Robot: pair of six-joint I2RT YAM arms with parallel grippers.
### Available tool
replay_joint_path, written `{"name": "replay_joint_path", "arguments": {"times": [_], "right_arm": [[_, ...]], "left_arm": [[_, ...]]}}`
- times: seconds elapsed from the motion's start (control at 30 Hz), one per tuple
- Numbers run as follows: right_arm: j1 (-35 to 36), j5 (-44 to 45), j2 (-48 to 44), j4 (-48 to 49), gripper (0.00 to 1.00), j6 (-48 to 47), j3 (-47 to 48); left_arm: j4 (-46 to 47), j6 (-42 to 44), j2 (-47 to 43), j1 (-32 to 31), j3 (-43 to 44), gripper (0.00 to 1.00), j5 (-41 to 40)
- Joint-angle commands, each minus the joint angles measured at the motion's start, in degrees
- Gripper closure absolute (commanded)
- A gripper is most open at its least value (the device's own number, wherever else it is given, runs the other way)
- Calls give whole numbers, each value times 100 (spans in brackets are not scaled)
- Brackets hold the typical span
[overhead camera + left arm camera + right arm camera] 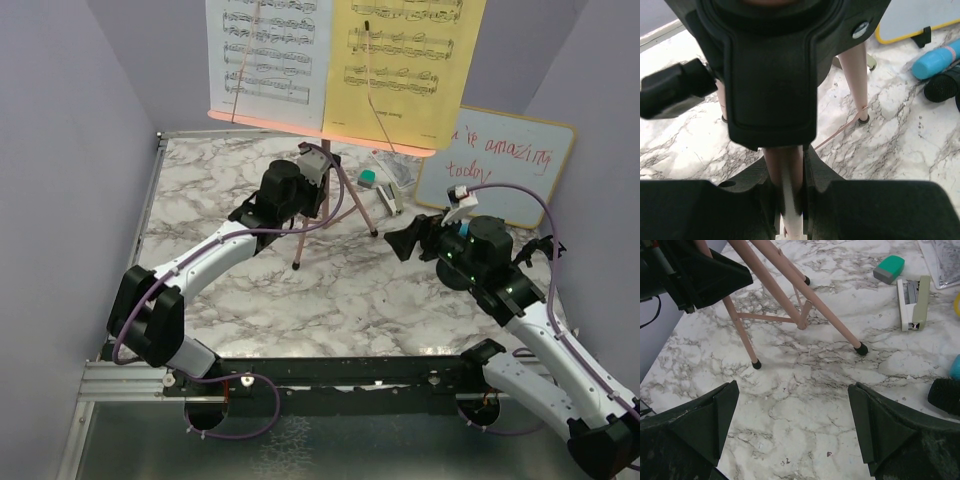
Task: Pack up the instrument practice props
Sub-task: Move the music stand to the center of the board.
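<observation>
The pink music rack stands on its tripod legs at the back of the marble table, holding white sheet-music pages and a yellow one. My left gripper is shut on one of the rack's pink legs just under the black hub. To the right of the tripod my right gripper hangs open over bare marble, with nothing between its fingers. A blue microphone and a black microphone lie on the table to the right of the legs.
A yellow-framed whiteboard with red writing leans at the back right. A green eraser and a small stapler lie behind the tripod's right foot. Purple walls close in both sides.
</observation>
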Motion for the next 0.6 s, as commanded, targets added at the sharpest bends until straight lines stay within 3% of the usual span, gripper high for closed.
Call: {"name": "replay_joint_path", "arguments": {"times": [0.0,0.17,0.37,0.57], "right_arm": [[-37,169,113,32,1,81,253],[-199,-6,472,48,1,262,417],[-608,-343,723,251,1,382,534],[-1666,-1191,1066,493,0,834,695]], "left_arm": [[-334,333,-418,107,-109,100,410],[-413,320,-509,117,-109,84,437],[-513,35,-946,120,-242,43,-99],[-827,-432,-1437,118,-326,28,-460]]}}
